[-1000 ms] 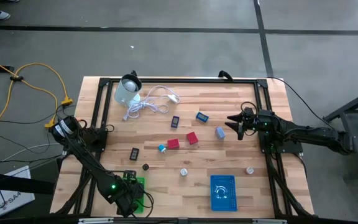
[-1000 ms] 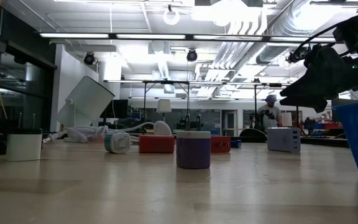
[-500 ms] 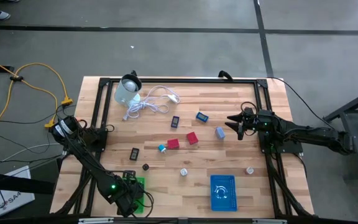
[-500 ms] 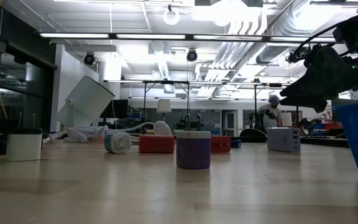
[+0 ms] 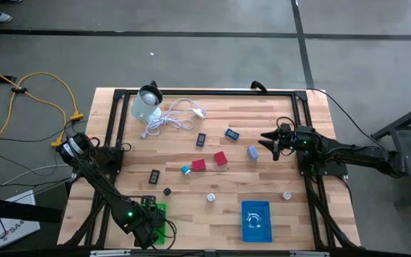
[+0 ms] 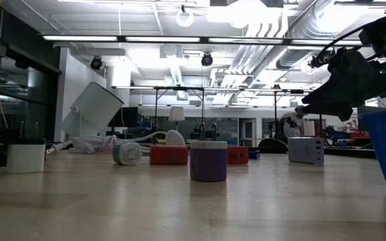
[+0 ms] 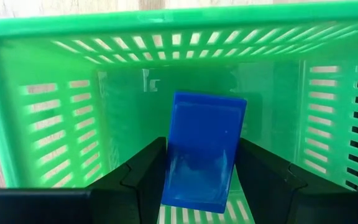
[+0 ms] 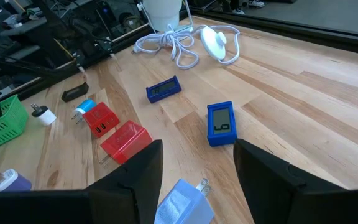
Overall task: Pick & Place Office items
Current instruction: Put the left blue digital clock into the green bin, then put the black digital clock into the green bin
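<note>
Over the green basket (image 7: pixel 55 93) at the table's near left corner, the left gripper (image 7: pixel 201 180) holds a flat blue block (image 7: pixel 202 149) clamped between its two dark fingers, with the block inside the basket's slatted walls. This reads as the placing step for that piece; the next move would call for opening the fingers so the block drops to the basket floor, then lifting clear of the rim.

At the table's right side, the right gripper (image 8: pixel 194 171) hovers with its fingers spread and nothing between them, just to the right of a pale blue plug adapter (image 8: pixel 185 202), which lies on the wooden table (image 5: pixel 262 114). This arm is idle, holding still; a pick would need the fingers to straddle the adapter's body and not its prongs.

Other office items lie scattered across the middle of the table: a blue digital clock (image 8: pixel 220 124), a dark blue flat piece (image 8: pixel 163 89), two red adapters (image 8: pixel 114 127), and a black piece (image 8: pixel 74 93). A blue basket (image 5: pixel 255 220) stands at the near edge, right of centre. A white cable (image 8: pixel 185 45) lies coiled at the far side.
</note>
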Controlling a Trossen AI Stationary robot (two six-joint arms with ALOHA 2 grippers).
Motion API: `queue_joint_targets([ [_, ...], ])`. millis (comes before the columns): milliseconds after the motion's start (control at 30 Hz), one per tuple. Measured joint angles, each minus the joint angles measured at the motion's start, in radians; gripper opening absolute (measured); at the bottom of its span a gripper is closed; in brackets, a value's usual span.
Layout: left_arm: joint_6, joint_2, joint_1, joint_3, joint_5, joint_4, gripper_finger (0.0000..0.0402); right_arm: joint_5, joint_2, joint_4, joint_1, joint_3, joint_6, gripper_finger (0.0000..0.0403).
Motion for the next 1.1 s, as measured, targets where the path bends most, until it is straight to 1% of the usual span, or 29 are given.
queue_joint_targets([
  [200, 0.000, 0.000, 0.000, 0.000, 0.000, 0.000, 0.0179, 0.000, 0.000, 0.000, 0.000, 0.000, 0.000, 0.0184],
  [567, 0.000, 0.000, 0.000, 0.000, -0.003, 0.000, 0.0208, 0.000, 0.000, 0.000, 0.000, 0.000, 0.000, 0.0184],
  [1100, 0.000, -0.014, 0.000, -0.001, -0.002, 0.000, 0.0209, 0.000, 0.000, 0.000, 0.000, 0.000, 0.000, 0.0184],
])
